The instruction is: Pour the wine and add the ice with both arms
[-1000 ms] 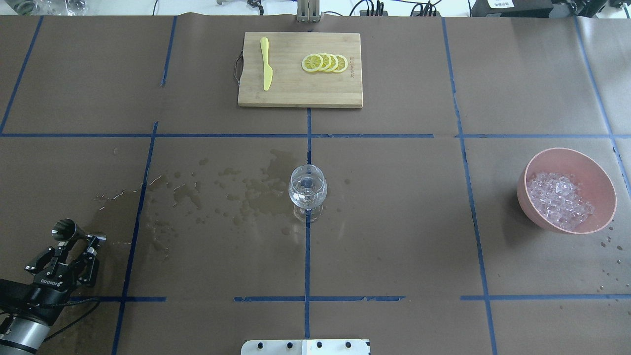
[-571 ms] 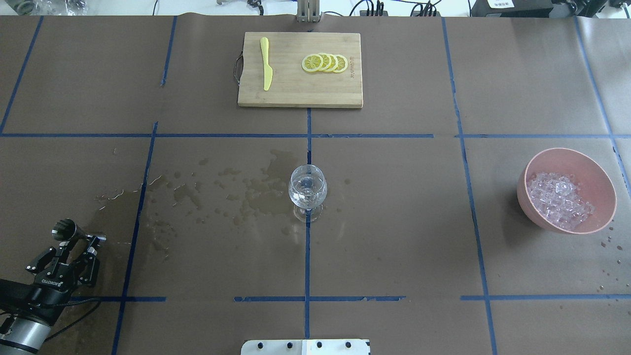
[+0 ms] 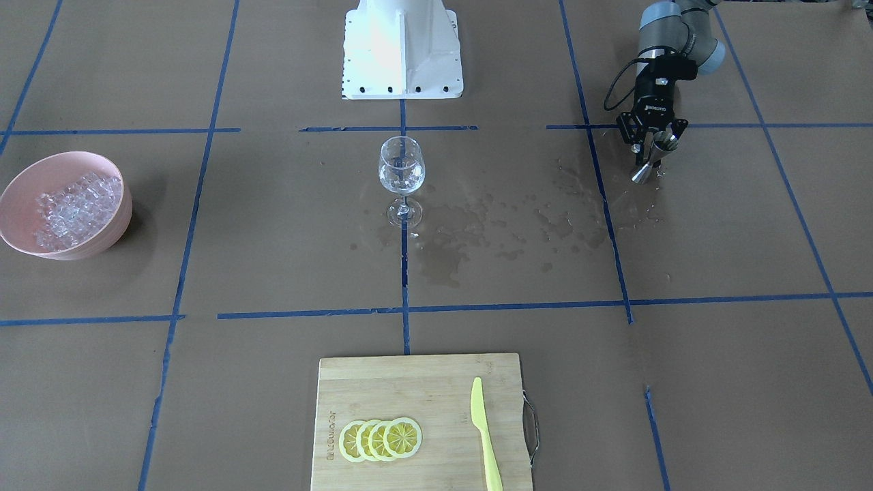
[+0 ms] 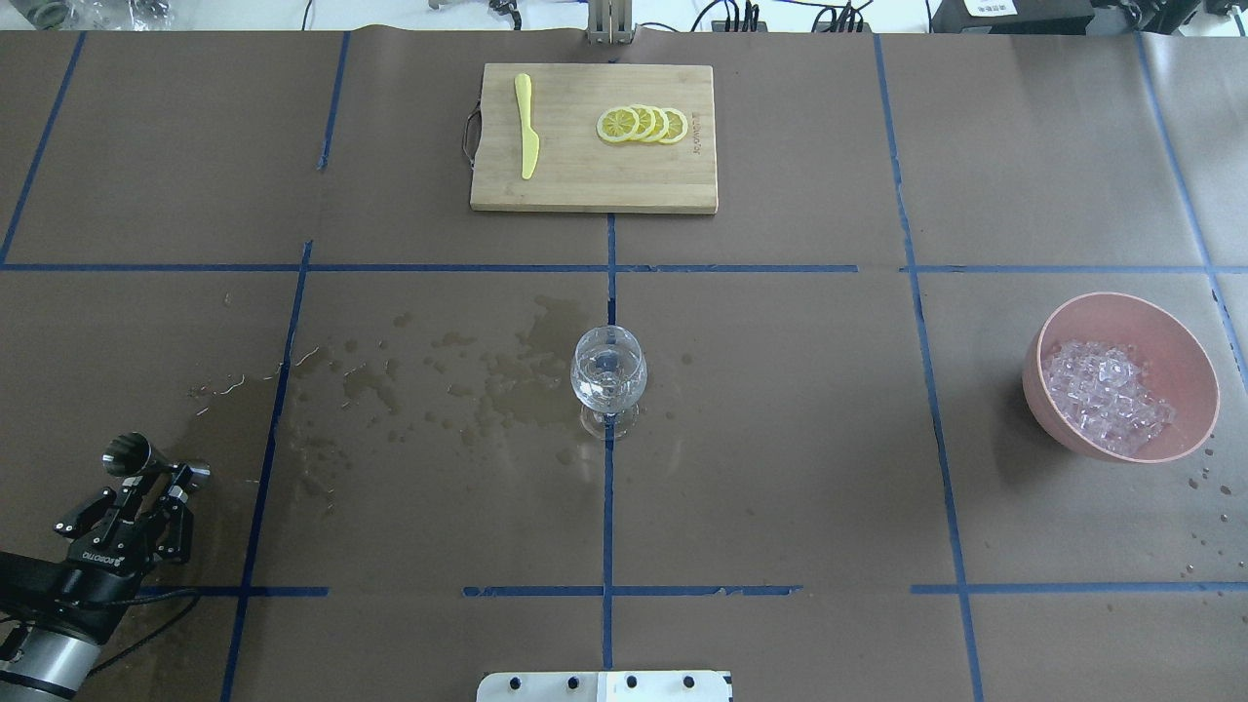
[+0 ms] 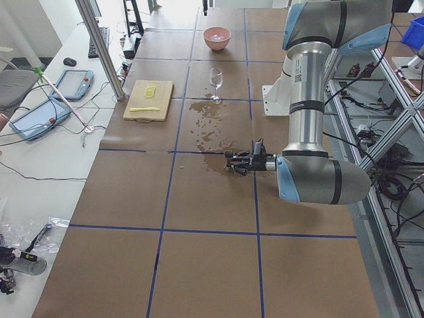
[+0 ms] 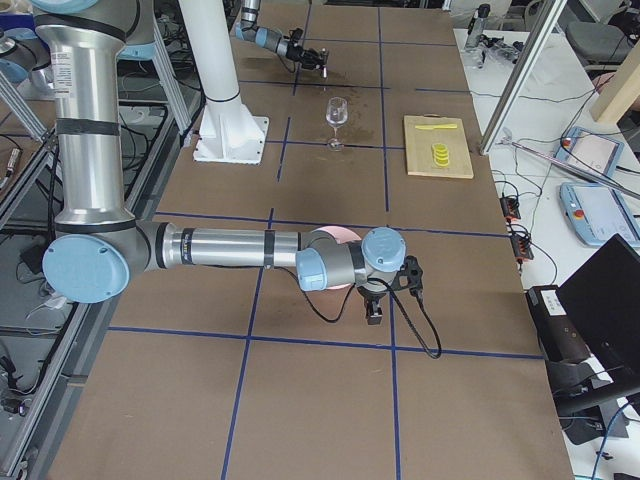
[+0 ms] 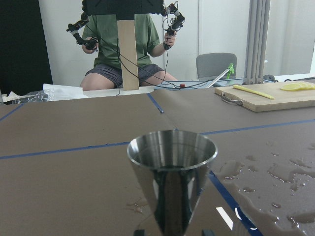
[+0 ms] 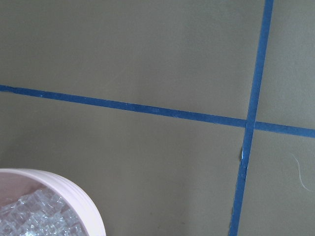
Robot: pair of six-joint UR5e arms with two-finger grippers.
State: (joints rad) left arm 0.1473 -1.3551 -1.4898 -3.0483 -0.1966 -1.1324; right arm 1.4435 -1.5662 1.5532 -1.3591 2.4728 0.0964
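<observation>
Glass [image 4: 608,375] at desk [image 4: 780,439] centre; board [image 4: 585,190] beyond it, knife [image 4: 526,127] on it left of lemon slices [image 4: 643,125]. Bowl [image 4: 1185,351] far right, ice [image 4: 1107,395] in it. Measuring cup [image 4: 132,453] near left, in left tool [image 4: 161,478].

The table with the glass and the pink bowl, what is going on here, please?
A drink is being made. The left pincer is around an upright steel jigger near the robot's left side; whether it grips, I cannot tell. The wine glass in the middle holds a little clear wine, with wet stains beside it. The ice lies in the pink bowl, and the right pincer hangs beside that bowl.
</observation>
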